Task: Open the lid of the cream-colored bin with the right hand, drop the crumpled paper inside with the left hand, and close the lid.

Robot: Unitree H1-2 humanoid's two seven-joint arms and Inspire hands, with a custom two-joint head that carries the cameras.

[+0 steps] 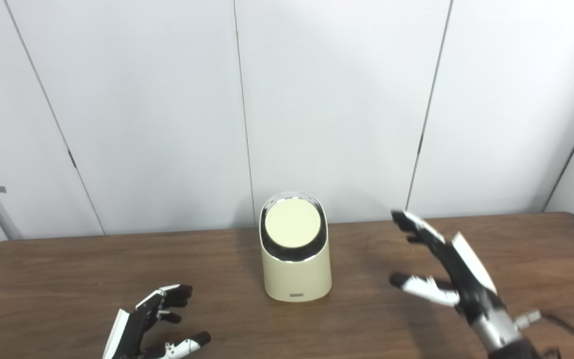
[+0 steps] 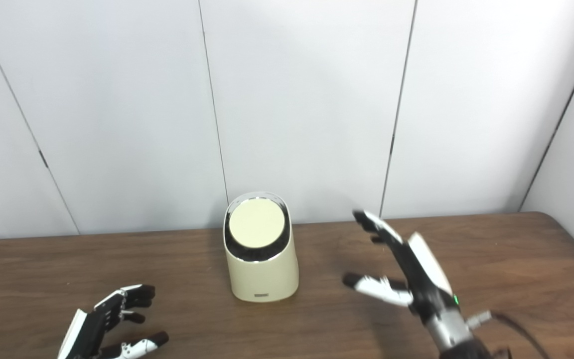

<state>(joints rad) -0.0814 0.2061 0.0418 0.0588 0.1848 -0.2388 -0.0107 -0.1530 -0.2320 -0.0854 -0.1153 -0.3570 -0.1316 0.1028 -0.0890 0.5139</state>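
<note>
two hands show over the wooden table [image 1: 68, 269], one at each side of the cream-colored bin [image 1: 296, 271]. the bin stands upright near the table's back edge, about midway between the left and right edges, just in front of the white panelled wall [image 1: 317, 99]. its round lid [image 1: 292, 224] is down, tilted toward the camera, with a dark ring around it. no crumpled paper can be seen in either view

the right hand [image 1: 446, 271] is raised above the table to the right of the bin, well apart from it. its arm comes in from the bottom right corner and slants up and to the left. the palm faces left toward the bin, the fingers [image 1: 414, 224] stretched out and pointing up toward the back edge, the thumb [image 1: 424, 288] spread away from them toward the bin. it holds nothing, fingers apart

the left hand [image 1: 152, 324] sits low near the front edge, toward the left, its arm cut off by the picture's bottom edge. its fingers [image 1: 172, 296] curl loosely and point right, the thumb [image 1: 187, 343] lying apart below them. it grips nothing, and a clear gap shows between thumb and fingers
</note>
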